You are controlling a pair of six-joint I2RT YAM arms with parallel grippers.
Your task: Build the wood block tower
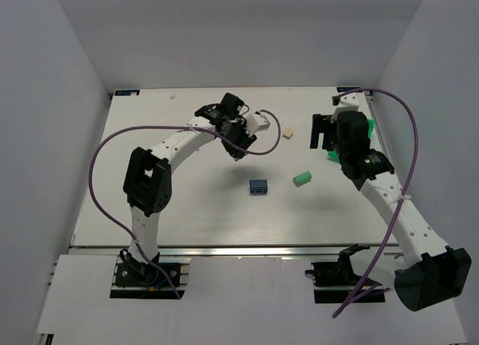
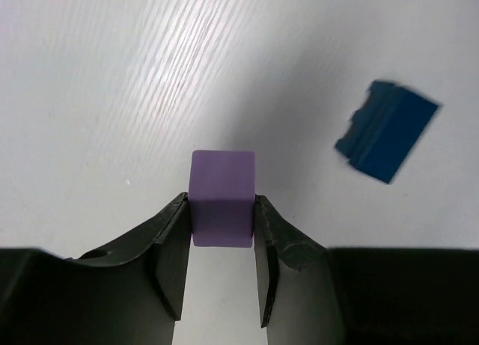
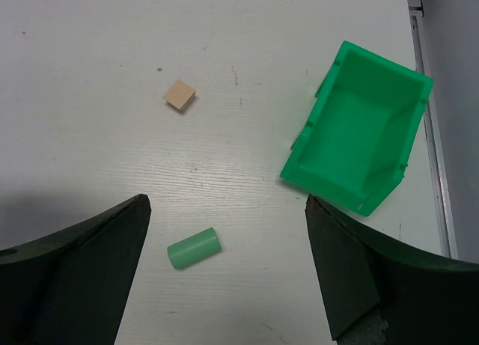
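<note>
Left wrist: gripped purple blk (image 2: 221, 199), prob. pale overhead

The surface (image 2: 112, 75) is white, finely grained, with a soft sheen. The bin (image 3: 359, 135) is smooth, glossy green plastic. Left of the bin, the beige block (image 3: 179, 96) looks like bare matt wood and the mint cylinder (image 3: 194, 248) is smoothly painted. The purple block (image 2: 221, 184) is matt. The left pincer (image 2: 221, 206) is matt black, probably plastic.

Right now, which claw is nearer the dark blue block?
Left. The left claw, shut on the lilac block, hangs just back-left of the dark blue block; the right claw, open, is farther off to its right, past the mint cylinder.
</note>
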